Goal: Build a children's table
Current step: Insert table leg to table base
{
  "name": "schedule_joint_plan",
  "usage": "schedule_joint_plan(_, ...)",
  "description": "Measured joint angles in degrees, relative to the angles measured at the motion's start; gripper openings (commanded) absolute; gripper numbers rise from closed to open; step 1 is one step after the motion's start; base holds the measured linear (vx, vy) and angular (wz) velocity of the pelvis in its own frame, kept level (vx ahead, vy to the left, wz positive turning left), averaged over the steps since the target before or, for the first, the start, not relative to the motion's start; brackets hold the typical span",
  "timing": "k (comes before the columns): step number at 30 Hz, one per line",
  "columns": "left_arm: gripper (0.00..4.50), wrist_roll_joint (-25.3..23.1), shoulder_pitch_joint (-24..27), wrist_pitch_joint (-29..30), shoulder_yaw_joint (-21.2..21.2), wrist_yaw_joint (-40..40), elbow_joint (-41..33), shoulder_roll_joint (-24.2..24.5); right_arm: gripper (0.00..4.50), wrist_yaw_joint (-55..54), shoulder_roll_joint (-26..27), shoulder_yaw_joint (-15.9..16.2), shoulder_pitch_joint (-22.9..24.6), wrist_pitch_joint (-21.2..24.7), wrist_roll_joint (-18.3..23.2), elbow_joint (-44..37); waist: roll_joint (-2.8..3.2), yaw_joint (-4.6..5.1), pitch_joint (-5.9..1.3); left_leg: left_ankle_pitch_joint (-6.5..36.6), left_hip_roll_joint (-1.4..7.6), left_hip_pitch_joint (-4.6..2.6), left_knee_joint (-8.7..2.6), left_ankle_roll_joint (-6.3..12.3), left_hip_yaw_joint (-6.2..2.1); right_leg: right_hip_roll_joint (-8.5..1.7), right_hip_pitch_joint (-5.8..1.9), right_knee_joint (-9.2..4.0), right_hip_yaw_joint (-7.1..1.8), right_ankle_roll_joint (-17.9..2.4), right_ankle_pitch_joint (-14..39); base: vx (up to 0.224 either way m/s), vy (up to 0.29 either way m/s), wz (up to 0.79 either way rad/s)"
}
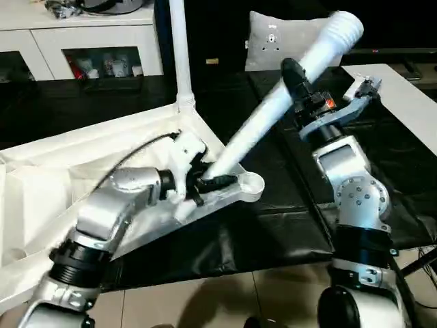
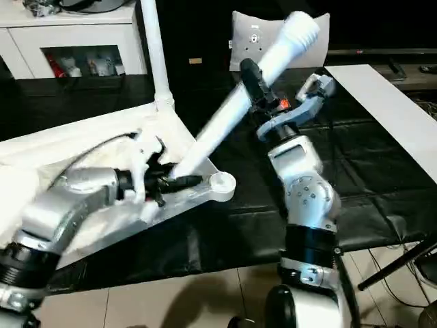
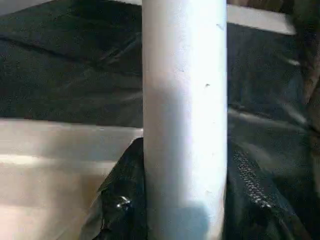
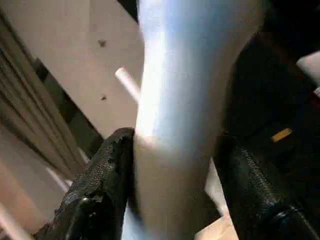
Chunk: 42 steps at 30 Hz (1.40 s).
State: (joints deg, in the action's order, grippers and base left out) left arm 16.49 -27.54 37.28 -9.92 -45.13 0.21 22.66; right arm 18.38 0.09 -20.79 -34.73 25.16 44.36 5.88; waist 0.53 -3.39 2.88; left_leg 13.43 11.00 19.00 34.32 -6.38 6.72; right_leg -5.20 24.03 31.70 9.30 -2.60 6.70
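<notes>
Across both wrist views, each pincer pinching one slanted white leg [image 1: 273,113]; head views adding left pincer [image 1: 213,182], right pincer [image 1: 292,76], upturned top [image 1: 102,147], upright leg [image 1: 179,51].

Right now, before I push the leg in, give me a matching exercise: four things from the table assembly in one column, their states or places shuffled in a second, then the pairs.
Things:
1. Tilted leg
2. Upright leg
3. Near corner socket
4. Left end effector

States:
A. Empty, with no leg in it
B. Standing straight up from the tabletop's far corner
C. Closed around the tilted leg's lower end
D. Slanting, held by both end effectors, the right end effector higher up

Pairs: 1-D, 2-B, 3-A, 4-C
</notes>
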Motion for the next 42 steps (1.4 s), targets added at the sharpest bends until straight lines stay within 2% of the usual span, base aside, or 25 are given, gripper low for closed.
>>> schedule_joint_plan(4,1.53,-0.5,-0.1,0.0,1.2,0.1,0.7,1.5,3.38,0.9,-2.2,0.0,2.1,-0.5,-1.4,0.3,0.00,-0.02,0.00,-0.1,0.00,0.01,0.00,0.10,0.00,0.00,0.01,0.01,-0.01,0.0,0.0,0.000,0.000,0.00)
schedule_joint_plan(6,1.53,-0.5,-0.2,0.0,1.1,-0.2,0.7,1.6,3.50,2.3,-5.1,1.7,3.3,-0.5,-3.3,0.3,0.00,-0.06,0.00,-0.1,0.00,0.01,0.00,0.25,0.00,0.00,0.01,0.01,-0.01,0.0,0.0,0.000,0.000,0.00)
schedule_joint_plan(8,1.53,-0.5,-0.4,0.0,1.0,-0.1,0.8,2.0,3.73,4.3,-8.3,4.3,4.2,-1.7,-7.2,0.4,0.00,-0.12,0.00,-0.2,-0.01,0.02,0.01,0.27,0.00,0.00,0.03,0.05,-0.01,0.0,0.0,0.000,0.000,0.00)
schedule_joint_plan(10,1.53,-0.7,-0.9,0.1,1.0,-0.1,1.0,2.5,3.87,6.3,-11.5,7.8,5.0,-4.9,-12.8,0.4,0.00,-0.16,0.00,-0.2,-0.01,0.02,0.03,0.27,0.00,0.00,0.04,0.08,-0.01,0.0,0.0,0.000,0.000,0.00)
schedule_joint_plan(12,1.53,-1.3,-1.9,0.3,0.7,-0.1,1.3,2.8,3.99,8.2,-17.1,13.6,5.6,-11.1,-22.0,1.0,0.00,-0.20,0.00,-0.2,-0.01,0.04,0.11,0.27,0.00,-0.01,0.04,0.09,-0.01,0.0,0.0,0.000,0.000,0.00)
schedule_joint_plan(14,1.53,-1.7,-2.1,0.6,0.7,-0.1,1.5,3.3,4.24,8.9,-19.4,15.8,5.5,-15.0,-27.0,1.1,-0.01,-0.03,0.00,-0.2,-0.02,0.02,0.12,0.27,0.01,-0.01,0.03,0.09,-0.01,0.0,0.0,0.000,0.000,0.00)
schedule_joint_plan(15,1.53,-1.8,-2.5,1.2,0.4,0.1,1.8,3.3,4.31,9.1,-22.2,18.5,5.5,-19.0,-31.8,1.5,-0.01,-0.04,0.01,-0.2,-0.02,0.05,0.16,0.27,0.01,-0.01,0.04,0.09,0.00,0.0,0.0,0.000,0.000,0.00)
schedule_joint_plan(17,1.53,-2.3,-2.6,1.9,0.3,0.3,2.0,3.7,4.44,9.1,-24.2,19.9,5.0,-22.5,-35.9,1.7,-0.07,0.05,0.04,-0.2,-0.03,0.04,0.16,0.27,0.01,0.00,0.03,0.09,0.02,0.0,0.0,0.000,0.000,0.00)
schedule_joint_plan(20,1.52,-3.1,-2.7,2.7,-0.6,0.3,2.4,4.6,4.50,8.3,-29.6,24.9,2.8,-31.4,-46.2,3.2,-0.08,0.16,0.05,-0.2,-0.02,0.07,0.21,0.27,0.01,0.00,0.05,0.09,0.03,0.0,0.0,0.000,0.000,0.00)
schedule_joint_plan(22,1.52,-3.5,-2.7,2.8,-1.3,0.2,2.4,5.3,4.50,6.9,-31.4,27.1,0.8,-36.8,-51.9,4.3,-0.11,0.24,0.05,-0.2,-0.03,0.06,0.22,0.28,0.01,0.01,0.03,0.09,0.07,0.0,0.0,0.000,0.000,0.00)
schedule_joint_plan(24,1.52,-3.9,-2.8,3.2,-2.1,-0.3,2.3,5.4,4.50,4.8,-32.8,30.6,-1.6,-41.9,-58.1,7.1,-0.11,0.26,0.05,-0.2,-0.03,0.06,0.22,0.28,0.00,0.01,0.02,0.09,0.08,0.0,0.0,0.000,0.000,0.00)
schedule_joint_plan(27,1.52,-4.0,-3.1,3.6,-3.4,-0.9,2.2,5.4,4.50,3.0,-33.6,34.6,-3.4,-46.0,-64.6,11.0,-0.14,0.26,0.07,-0.1,-0.02,0.08,0.23,0.29,0.00,0.00,0.02,0.09,0.06,0.0,0.0,0.000,0.000,0.00)
schedule_joint_plan(36,1.52,-5.8,-4.1,3.3,-5.1,-2.3,1.0,7.9,4.50,-0.5,-34.5,39.4,-9.3,-50.7,-73.3,23.5,-0.32,0.36,0.17,-0.1,0.00,0.08,0.30,0.34,-0.01,-0.02,0.15,0.45,-0.03,-0.1,0.0,0.000,0.000,0.00)
schedule_joint_plan(42,1.52,-7.9,-4.4,2.0,-7.2,-4.0,0.4,10.0,3.90,-1.6,-34.4,40.9,-11.1,-52.3,-75.5,29.4,-0.39,0.75,0.21,-0.1,0.00,0.10,0.40,0.34,0.01,-0.02,0.19,0.57,-0.10,-0.1,0.0,0.000,0.000,0.00)
